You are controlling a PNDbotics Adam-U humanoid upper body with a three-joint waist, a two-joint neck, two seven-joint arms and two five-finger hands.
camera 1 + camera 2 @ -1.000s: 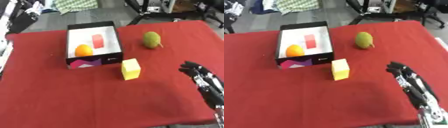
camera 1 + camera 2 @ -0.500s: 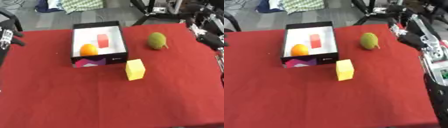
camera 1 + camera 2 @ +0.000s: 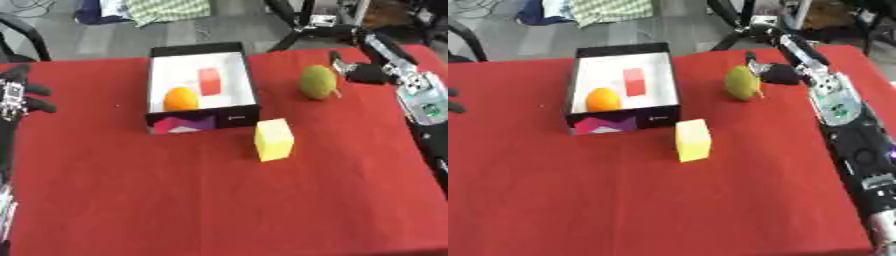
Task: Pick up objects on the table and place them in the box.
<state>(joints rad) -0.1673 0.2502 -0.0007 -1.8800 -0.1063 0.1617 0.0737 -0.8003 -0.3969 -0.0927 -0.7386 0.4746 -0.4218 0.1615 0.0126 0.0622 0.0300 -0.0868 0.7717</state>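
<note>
**Green fruit lined up for the grasp**

The right hand (image 3: 773, 73) is held just beside the green fruit (image 3: 742, 83), fingers apart, so it can be closed round. The box (image 3: 248, 90) (orange and red block inside) is left near; the yellow block (image 3: 273, 139) waits.

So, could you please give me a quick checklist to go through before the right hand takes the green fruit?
1. Right hand beside the green fruit, on its right: ok.
2. Fingers closed on the fruit: not yet.
3. Box open, with bare floor left beside the orange and red block: ok.
4. Path from fruit to box free of obstacles: ok.
5. Yellow block in front of the box, clear of that path: ok.
6. Left hand out at the left table edge: ok.
</note>
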